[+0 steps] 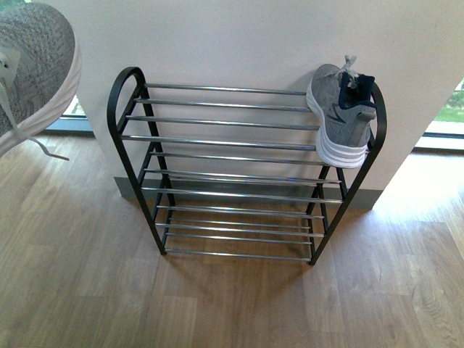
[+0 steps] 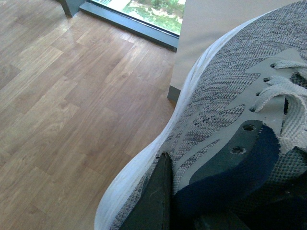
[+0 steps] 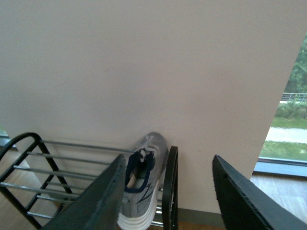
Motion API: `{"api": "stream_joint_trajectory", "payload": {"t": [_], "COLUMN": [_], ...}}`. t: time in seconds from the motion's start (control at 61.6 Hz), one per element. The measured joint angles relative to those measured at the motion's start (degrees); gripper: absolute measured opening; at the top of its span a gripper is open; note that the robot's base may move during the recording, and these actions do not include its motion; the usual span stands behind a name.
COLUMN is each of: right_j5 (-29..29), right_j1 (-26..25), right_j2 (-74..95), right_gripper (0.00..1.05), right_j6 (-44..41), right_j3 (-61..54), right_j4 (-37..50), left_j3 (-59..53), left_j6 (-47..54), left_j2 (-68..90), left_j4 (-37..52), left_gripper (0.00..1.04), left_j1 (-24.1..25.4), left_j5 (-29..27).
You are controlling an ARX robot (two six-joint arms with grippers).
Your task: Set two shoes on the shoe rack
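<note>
**Item: shoe rack** (image 1: 217, 143). Black side frames and chrome rods, standing on the wooden floor (image 1: 217, 312) against a white wall (image 1: 239, 43).

**Progress, judged:** about half done.

- **First grey sneaker** (image 1: 341, 112): on the top tier at the rack's right end, toe to the wall. Its heel overhangs the front rod and it sits close against the right frame.
- **Second grey sneaker** (image 1: 36, 61): aloft at the upper left of the front view, well apart from the rack. A lace (image 1: 43, 148) hangs loose below it.
- **Left hand** (image 2: 184, 213): clamped on the second sneaker near its navy collar. One dark finger (image 2: 156, 201) presses the knit side above the white sole.
- **Right hand** (image 3: 169, 165): fingers partly open, nothing between them, facing the rack's right end from a little way off.

**Left to do:** carry the held sneaker across and set it on a tier. The rods beside the first sneaker are bare.

**Surroundings:** low windows (image 1: 442, 109) on either side of the wall.

**Obstructions:** nothing lies between sneaker and rack. The rounded left frame and the dangling lace are the likely snags.
</note>
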Motion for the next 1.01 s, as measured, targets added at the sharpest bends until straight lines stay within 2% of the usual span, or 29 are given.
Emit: {"api": "stream_joint_trajectory", "payload": {"t": [0.049, 0.114, 0.146, 0.552, 0.6, 0.698, 1.006], "right_j5": [1.0, 3.0, 3.5, 9.4, 13.0, 13.7, 14.4], "right_j1": [0.9, 2.6, 3.2, 9.3, 11.7, 14.1, 14.4], "right_j2": [-1.5, -4.8, -5.9, -20.6, -22.4, -25.4, -32.5], "right_gripper": [0.21, 0.05, 0.01, 0.02, 0.02, 0.02, 0.02], "right_j6": [-0.2, -0.6, -1.0, -0.9, -0.9, -0.9, -0.9], "right_j3": [-1.7, -4.8, -5.7, -14.3, -14.9, -15.8, -18.2], "right_j4": [0.0, 0.0, 0.0, -6.1, -7.4, -9.4, -12.9], "left_j3": [0.0, 0.0, 0.0, 0.0, 0.0, 0.0, 0.0], "left_j6": [0.0, 0.0, 0.0, 0.0, 0.0, 0.0, 0.0], "left_j2": [0.0, 0.0, 0.0, 0.0, 0.0, 0.0, 0.0], "left_j4": [0.0, 0.0, 0.0, 0.0, 0.0, 0.0, 0.0], "left_gripper": [0.02, 0.02, 0.02, 0.02, 0.02, 0.02, 0.02], "left_j1": [0.0, 0.0, 0.0, 0.0, 0.0, 0.0, 0.0], "left_j5": [0.0, 0.0, 0.0, 0.0, 0.0, 0.0, 0.0]}}
